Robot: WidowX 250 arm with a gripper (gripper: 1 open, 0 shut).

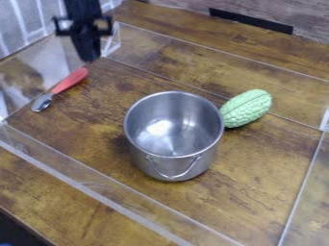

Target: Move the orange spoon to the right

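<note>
The orange spoon (64, 84) lies flat on the wooden table at the left, its silvery bowl toward the front left and its orange-red handle pointing back right. My black gripper (85, 56) hangs just behind and to the right of the handle's end, lifted off the table. Its fingers look pressed together, and the spoon is not between them.
A steel pot (174, 133) with a wire handle stands in the middle of the table. A bumpy green vegetable (245, 108) lies against its right side. Clear plastic walls (77, 183) border the work area at the front, left and right.
</note>
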